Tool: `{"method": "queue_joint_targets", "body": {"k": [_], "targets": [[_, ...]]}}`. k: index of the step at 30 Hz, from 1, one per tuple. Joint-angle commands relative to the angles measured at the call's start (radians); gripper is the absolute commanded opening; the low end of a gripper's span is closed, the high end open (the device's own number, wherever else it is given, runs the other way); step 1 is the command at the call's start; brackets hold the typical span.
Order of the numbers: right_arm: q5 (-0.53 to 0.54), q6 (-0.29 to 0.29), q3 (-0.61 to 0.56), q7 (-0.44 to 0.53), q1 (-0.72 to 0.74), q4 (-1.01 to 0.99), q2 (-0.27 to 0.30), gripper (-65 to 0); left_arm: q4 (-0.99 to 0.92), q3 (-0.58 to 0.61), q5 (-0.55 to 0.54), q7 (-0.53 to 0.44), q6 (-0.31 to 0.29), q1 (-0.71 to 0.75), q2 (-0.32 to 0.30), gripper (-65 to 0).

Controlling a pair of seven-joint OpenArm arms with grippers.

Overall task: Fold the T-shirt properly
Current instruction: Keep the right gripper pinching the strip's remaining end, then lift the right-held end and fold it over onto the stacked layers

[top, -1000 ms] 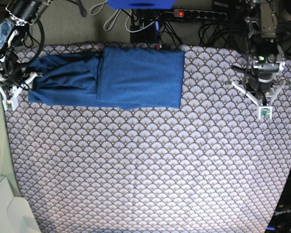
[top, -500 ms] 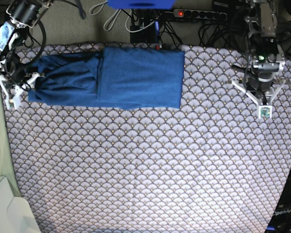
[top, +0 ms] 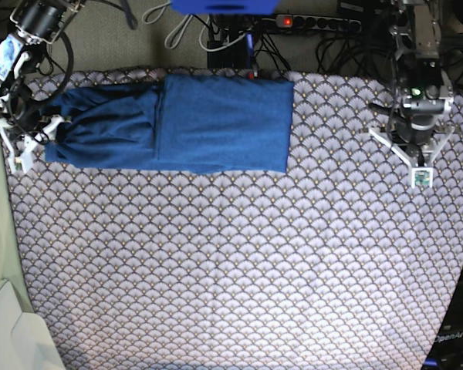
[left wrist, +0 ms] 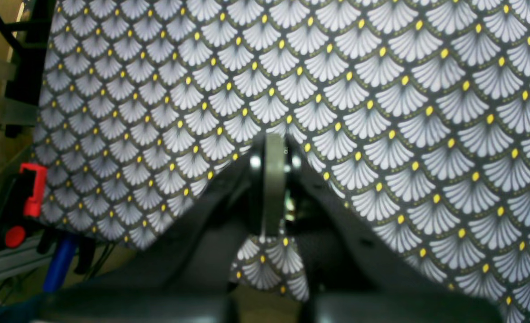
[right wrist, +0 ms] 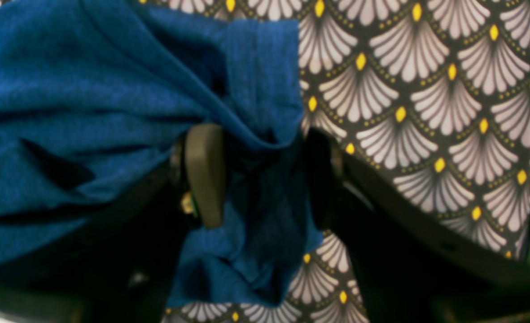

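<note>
The blue T-shirt (top: pixel 216 123) lies folded into a long band at the back of the table, its left part bunched. My right gripper (top: pixel 32 142) sits at the shirt's left end. In the right wrist view its fingers (right wrist: pixel 204 172) stand partly open, with a crumpled edge of the T-shirt (right wrist: pixel 67 89) lying between them. My left gripper (top: pixel 420 176) hovers at the table's right side, far from the shirt. In the left wrist view its fingertips (left wrist: pixel 273 188) are pressed together, shut on nothing, over bare cloth.
A scallop-patterned tablecloth (top: pixel 239 262) covers the table. Cables and a power strip (top: pixel 316 23) run behind the back edge. A white object (top: pixel 8 331) sits off the front left corner. A black and red clamp (left wrist: pixel 22 202) holds the table's edge.
The right gripper has shifted slightly right, onto the shirt's left end, then held still. The left arm has not moved.
</note>
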Motion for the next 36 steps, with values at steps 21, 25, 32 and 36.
{"method": "queue_joint_targets", "body": {"k": [21, 25, 32, 36], "targets": [[0.0, 0.003, 0.0, -0.024, 0.004, 0.014, -0.02, -65.0, 0.021, -0.006, 0.014, -0.015, 0.003, -0.006, -0.015, -64.9], [0.001, 0.003, 0.0, -0.057, 0.01, 0.016, -0.02, -65.0, 0.023, -0.006, 0.014, -0.015, 0.004, -0.006, -0.017, -64.9], [0.0, 0.003, -0.051, -0.07, -0.002, 0.166, -0.091, -65.0, 0.023, -0.086, 0.008, -0.015, -0.002, -0.008, -0.018, -64.9], [-0.003, 0.003, -0.112, -0.07, -0.033, 0.281, -0.137, -65.0, 0.03, -0.132, 0.008, -0.015, -0.003, -0.008, -0.018, -64.9]]}}
